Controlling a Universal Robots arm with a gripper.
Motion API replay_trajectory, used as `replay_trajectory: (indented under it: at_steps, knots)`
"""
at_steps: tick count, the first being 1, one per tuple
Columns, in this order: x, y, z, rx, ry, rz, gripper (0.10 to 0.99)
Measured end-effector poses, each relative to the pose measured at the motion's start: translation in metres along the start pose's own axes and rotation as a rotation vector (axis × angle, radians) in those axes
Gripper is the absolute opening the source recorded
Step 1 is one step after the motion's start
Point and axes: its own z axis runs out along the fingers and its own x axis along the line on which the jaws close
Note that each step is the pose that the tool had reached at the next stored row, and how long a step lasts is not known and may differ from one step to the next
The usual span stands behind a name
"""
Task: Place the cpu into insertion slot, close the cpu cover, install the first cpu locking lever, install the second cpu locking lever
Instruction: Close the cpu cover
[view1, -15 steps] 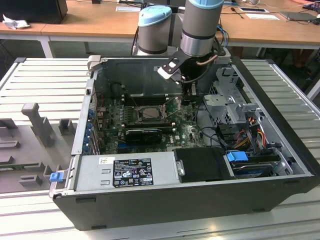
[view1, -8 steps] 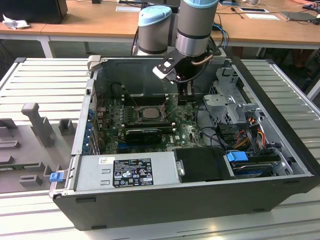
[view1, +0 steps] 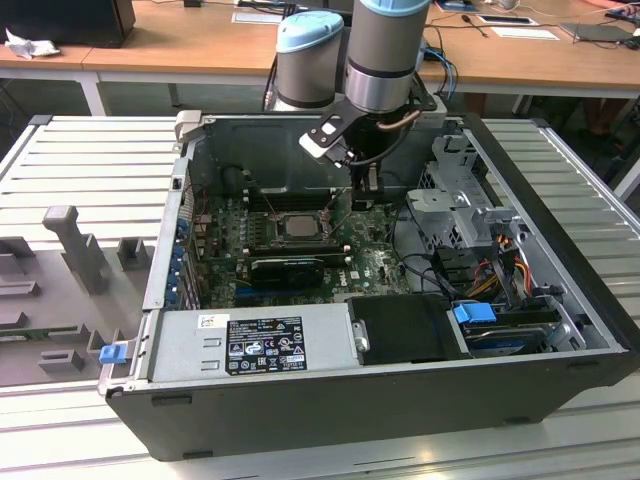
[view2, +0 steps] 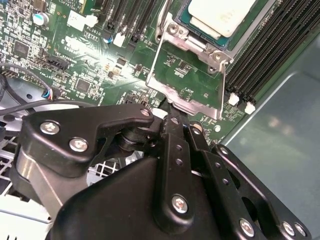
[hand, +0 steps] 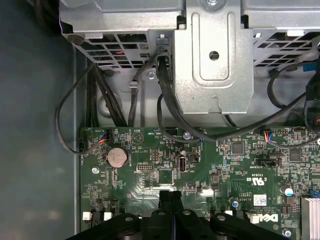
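You're working in a robotics lab or test workshop: a ribbed aluminium surface (view1: 80, 160) carries an opened desktop computer case (view1: 380, 410), its circuit board (view1: 372, 265) bare, with grey moulded part holders (view1: 70, 250) near the surface's edge on the exterior view's left. An industrial robot arm (view1: 385, 50) stands at its far edge, and beyond that run wooden office desks (view1: 200, 50) with papers (view1: 525, 32)

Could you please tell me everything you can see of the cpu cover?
The cpu cover is a thin silver-grey metal frame with a large square window; green board shows through it. It is swung open off the slot, attached at that rim, leaving the cpu bare. The shut hand sits with its tips at the cover's free edge; contact is unclear.
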Motion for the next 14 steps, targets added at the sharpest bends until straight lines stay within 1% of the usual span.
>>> replay_trajectory:
  at_steps: [14]
  knots:
    - [0.0, -0.0023, -0.0001, 0.0, 0.0002, 0.0, 0.106]
